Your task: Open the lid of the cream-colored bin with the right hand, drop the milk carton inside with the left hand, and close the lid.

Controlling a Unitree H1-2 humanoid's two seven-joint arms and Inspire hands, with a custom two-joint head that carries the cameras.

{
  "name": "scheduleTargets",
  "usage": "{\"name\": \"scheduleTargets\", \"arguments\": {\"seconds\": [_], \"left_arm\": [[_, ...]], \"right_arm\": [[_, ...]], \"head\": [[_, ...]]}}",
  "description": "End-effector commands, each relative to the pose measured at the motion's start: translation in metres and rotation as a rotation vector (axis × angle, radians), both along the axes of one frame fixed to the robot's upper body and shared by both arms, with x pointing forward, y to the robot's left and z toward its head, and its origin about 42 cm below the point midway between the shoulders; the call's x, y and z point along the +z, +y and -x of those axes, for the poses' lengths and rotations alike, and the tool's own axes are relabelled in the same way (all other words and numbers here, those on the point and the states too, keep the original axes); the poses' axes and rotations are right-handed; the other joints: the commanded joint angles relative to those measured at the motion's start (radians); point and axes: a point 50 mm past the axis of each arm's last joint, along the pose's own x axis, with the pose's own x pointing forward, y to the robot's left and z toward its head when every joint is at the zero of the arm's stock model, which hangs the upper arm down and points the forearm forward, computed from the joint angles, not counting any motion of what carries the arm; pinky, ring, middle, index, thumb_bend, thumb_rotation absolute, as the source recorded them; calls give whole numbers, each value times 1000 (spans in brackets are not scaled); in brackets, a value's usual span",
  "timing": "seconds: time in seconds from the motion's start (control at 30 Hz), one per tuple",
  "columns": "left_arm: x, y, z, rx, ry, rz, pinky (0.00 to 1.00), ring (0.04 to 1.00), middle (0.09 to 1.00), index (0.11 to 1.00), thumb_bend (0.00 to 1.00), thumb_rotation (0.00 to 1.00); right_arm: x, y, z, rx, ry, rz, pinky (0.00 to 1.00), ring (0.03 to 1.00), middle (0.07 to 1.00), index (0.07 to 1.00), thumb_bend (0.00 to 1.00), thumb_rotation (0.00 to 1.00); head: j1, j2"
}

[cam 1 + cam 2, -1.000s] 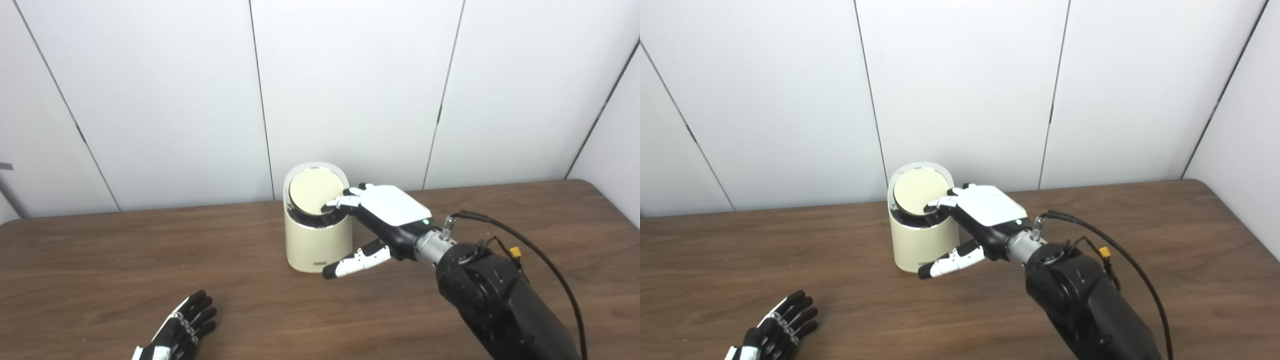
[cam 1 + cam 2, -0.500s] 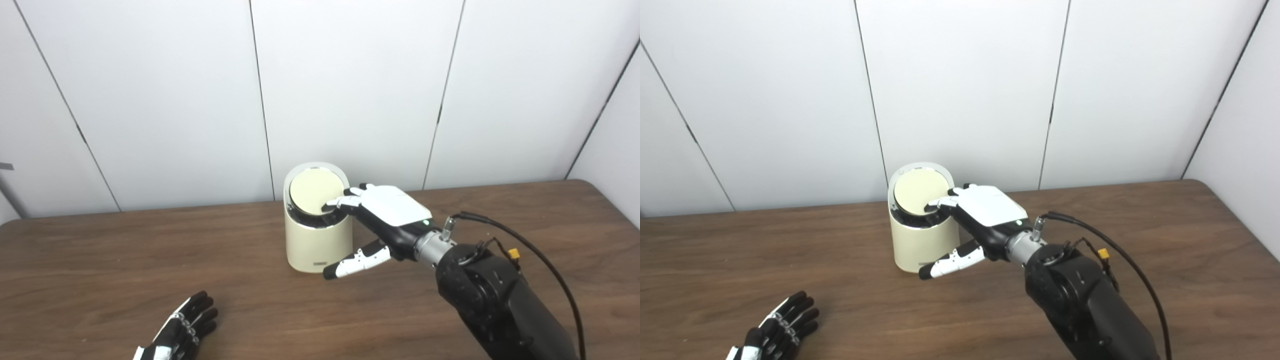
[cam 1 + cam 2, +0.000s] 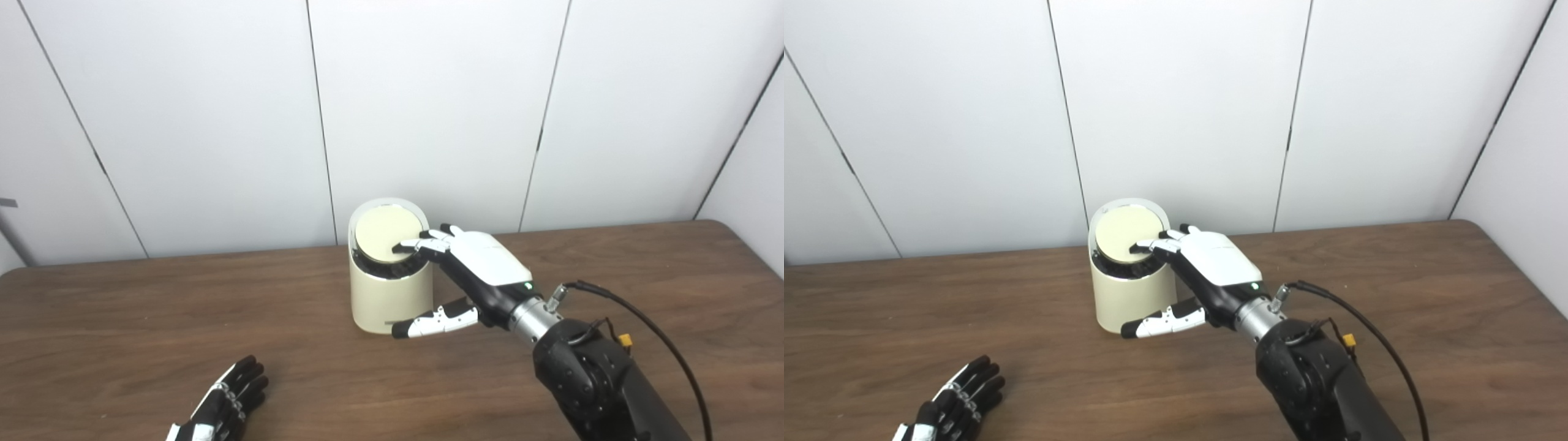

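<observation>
**Cream-colored bin at table rear, right hand on its lid**

Cream-colored bin (image 3: 390,282) stands upright on wooden table (image 3: 122,331), near the white wall panels (image 3: 202,122). Round lid (image 3: 386,236) tilted toward camera, dark gap below it. Right hand (image 3: 471,269) holds nothing: fingertips (image 3: 407,247) touch lid's right edge, thumb stretched out beside bin's front. Left hand (image 3: 223,407) hovers above table's near-left, empty, fingers loosely apart.

Dark brown wood-grain table (image 3: 122,318) fills the lower half, rounded far-right corner. Behind it a white panelled wall (image 3: 429,110), thin dark seams (image 3: 318,122) between panels, some slanted. Side wall (image 3: 1525,184) at right meets it at a corner. Even, soft light, no hard shadows.
</observation>
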Motion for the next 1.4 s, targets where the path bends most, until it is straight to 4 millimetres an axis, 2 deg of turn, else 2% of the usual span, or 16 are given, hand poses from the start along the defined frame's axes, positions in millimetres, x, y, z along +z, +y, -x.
{"name": "scheduleTargets", "arguments": {"seconds": [0.0, 0.57, 0.7, 0.83, 1.13, 1.37], "left_arm": [[10, -2, -4, -12, -52, -7, 910, 877, 884, 912, 770, 858], [10, -7, -6, -17, -55, 1, 890, 883, 892, 916, 777, 851], [10, -6, -7, -14, -55, -3, 886, 881, 891, 915, 784, 851], [10, -6, -9, -14, -58, -5, 883, 873, 887, 914, 786, 853], [9, -8, -12, -14, -60, -21, 919, 880, 889, 911, 785, 873], [10, -9, -13, -16, -70, -10, 906, 876, 889, 918, 774, 865]], "right_arm": [[20, 2, -3, 17, -91, -29, 1000, 923, 827, 849, 709, 660], [17, 1, -1, 24, -53, 6, 987, 939, 858, 872, 750, 619], [16, 1, -1, 24, -34, 33, 997, 951, 867, 872, 746, 637], [15, 3, -1, 32, -8, 88, 1000, 960, 875, 865, 760, 655], [15, 22, -7, 47, -18, 336, 1000, 988, 888, 859, 811, 691], [18, 35, -9, 29, -6, 447, 1000, 967, 842, 817, 828, 711]], "head": [[-2, -1], [2, -8], [1, -6], [-2, -7], [-4, -16], [-3, -15]]}}
